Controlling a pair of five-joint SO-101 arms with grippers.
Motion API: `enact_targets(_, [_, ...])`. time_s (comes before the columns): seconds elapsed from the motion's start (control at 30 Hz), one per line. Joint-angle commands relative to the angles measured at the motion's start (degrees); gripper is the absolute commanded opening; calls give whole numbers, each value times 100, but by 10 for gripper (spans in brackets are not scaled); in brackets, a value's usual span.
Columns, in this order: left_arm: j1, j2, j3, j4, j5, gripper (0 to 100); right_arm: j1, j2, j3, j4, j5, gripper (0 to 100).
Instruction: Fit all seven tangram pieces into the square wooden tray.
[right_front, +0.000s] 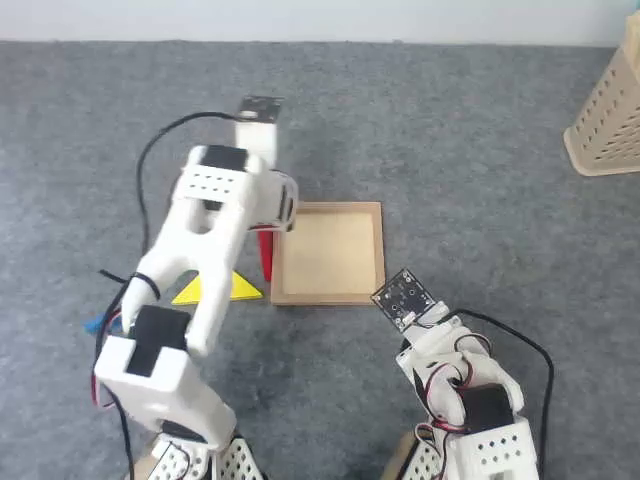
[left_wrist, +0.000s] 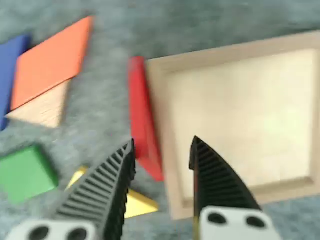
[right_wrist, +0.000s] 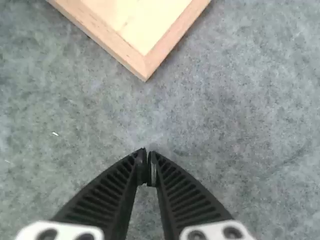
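Observation:
The square wooden tray (right_front: 283, 262) (left_wrist: 160, 90) (right_wrist: 150, 55) lies mid-table with nothing inside. A red piece (left_wrist: 142, 125) (right_front: 265, 255) lies along its left outer wall. My left gripper (left_wrist: 162, 150) hovers open over that red piece and the tray's left rim. On the carpet beside it lie an orange piece (left_wrist: 52, 60), a blue piece (left_wrist: 10, 62), a plain wooden triangle (left_wrist: 42, 107), a green square (left_wrist: 25, 172) and a yellow triangle (left_wrist: 135, 202) (right_front: 215, 290). My right gripper (right_wrist: 146, 162) is shut and empty above bare carpet, short of the tray's near right corner.
A perforated beige container (right_front: 610, 110) stands at the far right edge. Cables trail from both arms. Grey carpet (right_front: 450, 150) covers the table, with free room behind and right of the tray.

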Motion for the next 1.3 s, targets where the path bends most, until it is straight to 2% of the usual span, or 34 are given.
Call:
enact_targets(0.0, [149, -193, -57, 88, 0, 167, -4, -84, 105, 31, -35, 8])
enact_targets(0.4, [-105, -141, -13, 44, -176, 160, -4, -84, 105, 31, -35, 8])
enact_targets(0.53, [-158, -141, -13, 44, -123, 196, -4, -84, 105, 31, -35, 8])
enact_targets(0.73, [-923, -123, 22, -387, 193, 190, -4, -84, 105, 31, -35, 8])
enact_targets(1.0, [-1037, 607, 224, -501, -123, 178, -4, -84, 105, 31, -35, 8])
enact_targets(1.27, [-1574, 695, 75, -712, -132, 178, -4, -84, 105, 31, -35, 8])
